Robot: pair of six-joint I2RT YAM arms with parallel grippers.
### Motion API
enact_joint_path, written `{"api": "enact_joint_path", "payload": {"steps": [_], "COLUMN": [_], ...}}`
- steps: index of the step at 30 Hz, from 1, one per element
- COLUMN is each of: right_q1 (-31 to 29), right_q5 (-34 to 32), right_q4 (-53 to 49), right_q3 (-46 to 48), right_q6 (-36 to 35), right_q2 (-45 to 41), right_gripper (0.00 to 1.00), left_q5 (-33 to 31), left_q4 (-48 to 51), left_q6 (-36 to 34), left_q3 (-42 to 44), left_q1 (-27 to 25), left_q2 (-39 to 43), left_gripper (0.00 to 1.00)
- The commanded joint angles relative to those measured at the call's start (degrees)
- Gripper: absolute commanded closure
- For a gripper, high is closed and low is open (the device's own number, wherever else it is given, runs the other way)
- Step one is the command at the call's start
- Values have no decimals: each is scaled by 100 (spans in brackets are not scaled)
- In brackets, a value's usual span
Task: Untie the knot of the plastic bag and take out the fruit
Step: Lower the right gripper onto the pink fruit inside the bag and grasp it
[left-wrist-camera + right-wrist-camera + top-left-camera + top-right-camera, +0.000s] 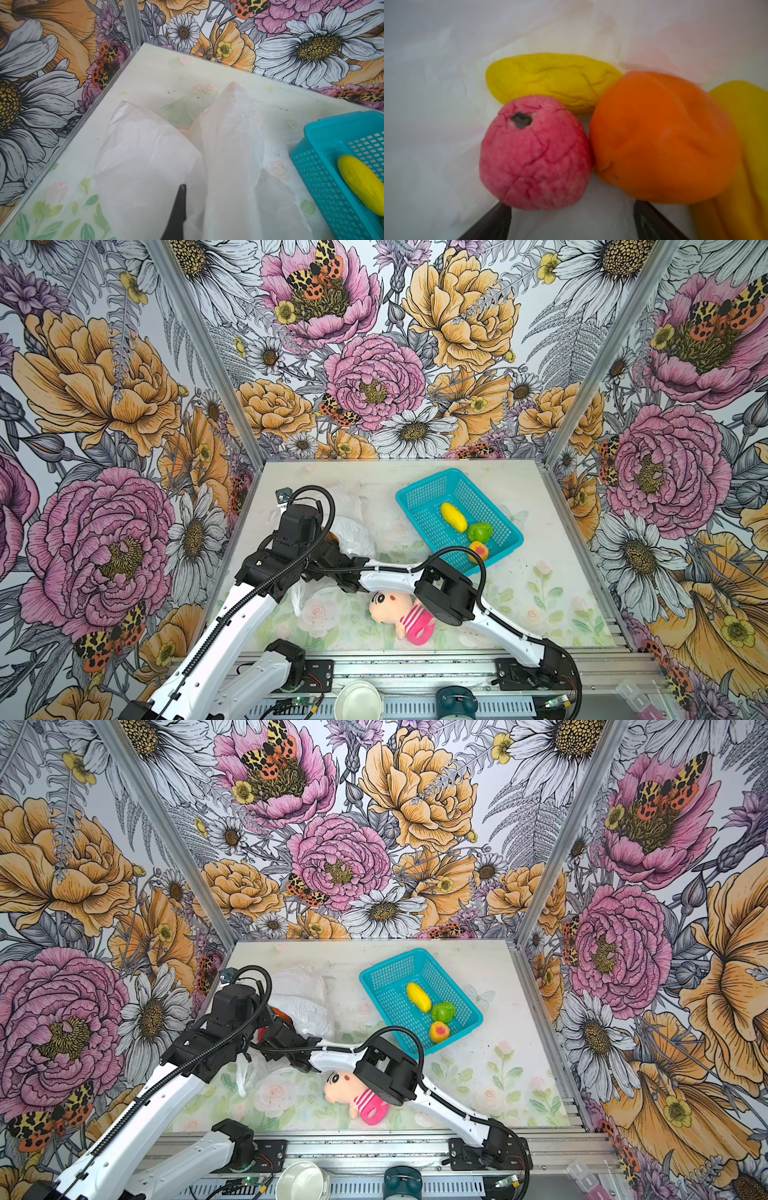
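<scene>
The right gripper (571,207), jaws apart, sat inside the bag (436,104), with the pink fruit (535,153) and orange fruit (660,137) just ahead. The left gripper (182,188) was clamped on the bag.

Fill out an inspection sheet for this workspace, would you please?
Surface: floral mat, faintly speckled.
Job's things: plastic bag open; pink fruit, orange fruit, wrinkled yellow fruit inside; basket holds long yellow fruit, green fruit, blushed fruit.
Clutter: plush doll, partly under the right arm.
Grippers: left pincer shut on the plastic bag; right pincer open inside it, before the pink fruit.
Cables: black conduits arch over both arms.
Surroundings: floral walls, metal posts.
</scene>
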State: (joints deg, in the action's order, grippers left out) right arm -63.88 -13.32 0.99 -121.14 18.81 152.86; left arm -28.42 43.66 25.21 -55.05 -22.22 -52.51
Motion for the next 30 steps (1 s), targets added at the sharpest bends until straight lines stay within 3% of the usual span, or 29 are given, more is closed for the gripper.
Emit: {"api": "enact_joint_path", "payload": {"steps": [1,5,8,11,14,20,26,30], "right_q1": [50,30,37,32,22,13,-26,-58], "right_q5": [39,25,40,157,273,421,589,663], "right_q4": [-197,-19,34,475,914,1565,2353,2476], "right_q3": [-256,113,463,1086,1613,2571,3430,3466], "right_q6": [48,-38,-62,-137,-202,-198,-295,-343], "right_q2": [212,9,-240,-573,-911,-1642,-2220,-2217], "right_gripper": [21,34,41,41,43,49,51,49], "left_q5": [425,1030,898,435,1220,1562,1539,1533], "left_q4": [874,1735,2381,2275,2041,1687,1611,1622], "left_q6": [455,146,-389,-372,-625,-652,-637,-633], "left_q3": [-477,-1101,-1300,-1014,-990,-704,-638,-656], "left_q1": [51,43,35,66,275,1051,803,588], "left_q2": [-187,-494,-706,-691,-614,95,271,67], "left_gripper": [100,100,100,100,100,100,100,100]}}
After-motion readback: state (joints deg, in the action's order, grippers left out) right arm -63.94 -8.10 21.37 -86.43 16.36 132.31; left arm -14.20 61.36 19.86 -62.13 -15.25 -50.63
